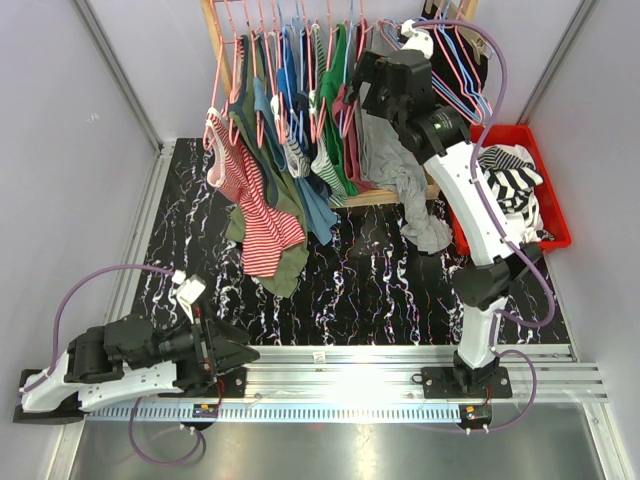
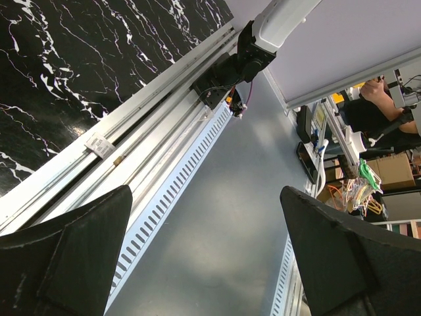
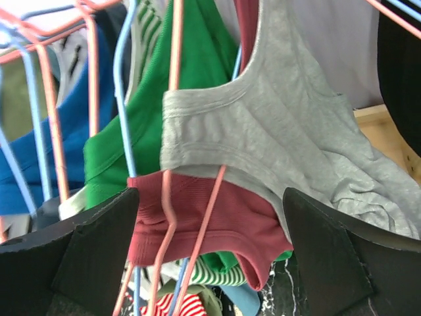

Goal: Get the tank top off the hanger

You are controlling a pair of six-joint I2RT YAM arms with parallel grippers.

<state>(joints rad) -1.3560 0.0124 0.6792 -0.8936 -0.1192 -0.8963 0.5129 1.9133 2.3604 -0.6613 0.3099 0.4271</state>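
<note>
Found the right pincer [image 3: 210, 224] spread wide and empty, raised to the rack [image 1: 211, 25], its fingers [image 3: 85, 257] framing a grey tank top [image 3: 276, 131]. Saw that top hung on a pink hanger [image 3: 175, 39] towards the rack's right end, its length sagging well below the rack. Noted a maroon top [image 3: 223, 217] beside it on the rack and a green one [image 3: 197, 66] farther left. Spotted a red bin [image 1: 552, 205] holding striped clothes [image 1: 510, 180] right of the rack. Found the left pincer [image 2: 204, 263] likewise wide open and empty, low at the desk's [image 1: 380, 290] near edge, well apart from the rack.
</note>
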